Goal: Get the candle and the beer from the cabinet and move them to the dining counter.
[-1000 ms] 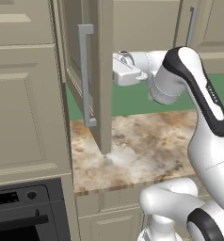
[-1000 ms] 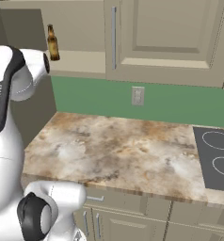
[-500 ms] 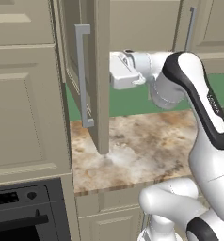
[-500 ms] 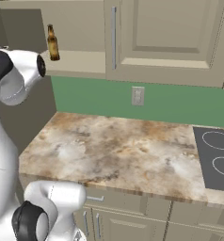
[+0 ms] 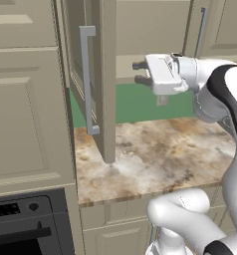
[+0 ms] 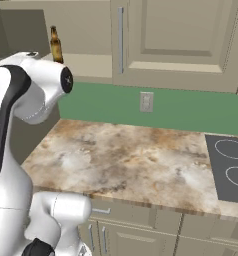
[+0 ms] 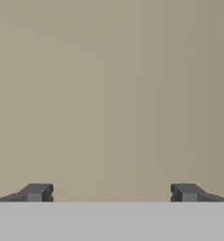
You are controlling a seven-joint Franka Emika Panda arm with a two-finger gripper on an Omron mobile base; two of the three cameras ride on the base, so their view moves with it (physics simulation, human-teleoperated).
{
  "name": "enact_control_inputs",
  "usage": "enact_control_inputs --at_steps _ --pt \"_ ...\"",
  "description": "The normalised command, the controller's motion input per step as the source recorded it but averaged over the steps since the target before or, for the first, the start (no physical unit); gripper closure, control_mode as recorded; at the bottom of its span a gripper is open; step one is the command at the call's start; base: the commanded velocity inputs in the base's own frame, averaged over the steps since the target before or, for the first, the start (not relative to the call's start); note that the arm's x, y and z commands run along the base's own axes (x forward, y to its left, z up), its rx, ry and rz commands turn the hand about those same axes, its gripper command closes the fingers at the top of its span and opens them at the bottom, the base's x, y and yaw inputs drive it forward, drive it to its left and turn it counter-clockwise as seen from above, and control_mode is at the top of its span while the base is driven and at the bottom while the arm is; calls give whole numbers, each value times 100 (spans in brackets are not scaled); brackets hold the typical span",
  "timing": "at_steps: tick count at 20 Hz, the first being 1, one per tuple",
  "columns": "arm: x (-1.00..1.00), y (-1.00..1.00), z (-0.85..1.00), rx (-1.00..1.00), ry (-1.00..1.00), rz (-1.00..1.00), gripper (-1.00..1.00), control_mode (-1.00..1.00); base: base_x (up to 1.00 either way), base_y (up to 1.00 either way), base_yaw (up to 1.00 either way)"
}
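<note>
In the left base view, a black oven (image 5: 18, 224) sits at the lower left, cut off by the frame's edge. Above it, just left of centre, the cabinet (image 5: 108, 79) has its door swung open edge-on, the grey bar handle (image 5: 86, 79) facing the camera; the door hides part of the shelf behind it. Right of the door, at upper centre, the hand (image 5: 138, 72) points left toward the opening, its two dark fingers apart with nothing between them. A white socket plate (image 5: 162, 100) peeks out under the hand — partly covered. The marbled counter (image 5: 155, 154) fills the middle.

In the right base view, the beer (image 6: 55, 45) stands upright on the cabinet shelf at the upper left, its lower body hidden behind the arm's white elbow. The black cooktop (image 6: 230, 167) is cut off at the right edge.

The hand view faces a plain beige surface — featureless — with both fingertips (image 7: 37, 192) wide apart and empty.
</note>
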Motion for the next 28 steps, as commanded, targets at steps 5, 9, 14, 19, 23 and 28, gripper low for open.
enact_control_inputs --at_steps 5,9,14,19,23,28 --pt "7 -87 0 0 2 -34 -100 -100 0 0 0" --pt "16 -82 0 0 6 -43 -100 -100 0 0 0" --pt "2 -94 0 0 8 -46 -100 -100 0 0 0" --pt "0 -97 0 0 1 -46 -100 -100 0 0 0" --pt "1 -77 0 0 0 -37 -100 -100 0 0 0" --pt "0 -64 0 0 -6 -29 -100 -100 0 0 0"
